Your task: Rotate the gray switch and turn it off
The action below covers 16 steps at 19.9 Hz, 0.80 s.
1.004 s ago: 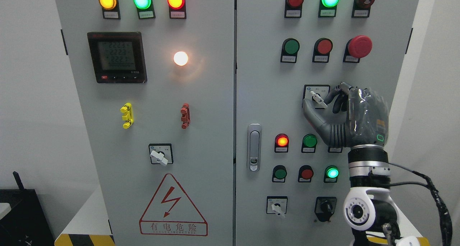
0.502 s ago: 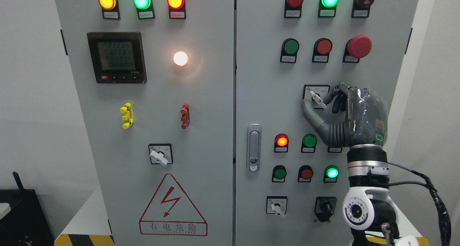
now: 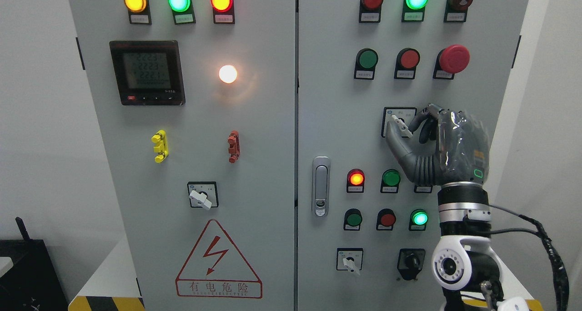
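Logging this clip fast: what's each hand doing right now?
Left hand: not in view.
Right hand: fingers closed on the gray switch handle on the right-hand door, thumb below, fingers to its right.

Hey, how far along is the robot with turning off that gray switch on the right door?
Done: the right hand has reached the gray switch, thumb below and fingers beside its lever. In hand: gripping it; the lever points down-right, tilted. Left: finishing the rotation to off and letting go. I can't read the position labels.
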Motion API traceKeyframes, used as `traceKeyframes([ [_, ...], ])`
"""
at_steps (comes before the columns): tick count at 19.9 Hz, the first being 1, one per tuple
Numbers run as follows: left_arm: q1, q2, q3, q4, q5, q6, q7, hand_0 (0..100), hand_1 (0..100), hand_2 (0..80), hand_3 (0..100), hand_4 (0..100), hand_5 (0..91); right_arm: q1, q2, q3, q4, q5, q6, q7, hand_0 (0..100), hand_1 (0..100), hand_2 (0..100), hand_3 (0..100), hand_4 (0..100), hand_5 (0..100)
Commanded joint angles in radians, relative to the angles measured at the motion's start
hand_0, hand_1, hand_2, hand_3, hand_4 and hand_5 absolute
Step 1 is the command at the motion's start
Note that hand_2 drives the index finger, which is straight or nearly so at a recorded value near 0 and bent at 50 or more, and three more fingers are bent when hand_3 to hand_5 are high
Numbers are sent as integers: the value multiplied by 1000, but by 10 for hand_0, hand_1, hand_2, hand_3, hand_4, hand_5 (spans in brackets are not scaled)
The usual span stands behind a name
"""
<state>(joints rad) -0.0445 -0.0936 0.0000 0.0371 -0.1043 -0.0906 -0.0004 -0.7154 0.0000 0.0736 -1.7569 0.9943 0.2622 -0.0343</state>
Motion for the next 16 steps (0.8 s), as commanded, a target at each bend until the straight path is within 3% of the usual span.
traceKeyframes([
  [1,0,0,32,1,0,0,0,120,389,0,0,0,0,-3,-23,12,5,10,5,-1,414,418,658,897,879,1000],
  [16,0,0,32,1,0,0,0,120,389,0,0,0,0,-9,-18,18,5,12,6,-1,519,424,691,922,890,1000],
])
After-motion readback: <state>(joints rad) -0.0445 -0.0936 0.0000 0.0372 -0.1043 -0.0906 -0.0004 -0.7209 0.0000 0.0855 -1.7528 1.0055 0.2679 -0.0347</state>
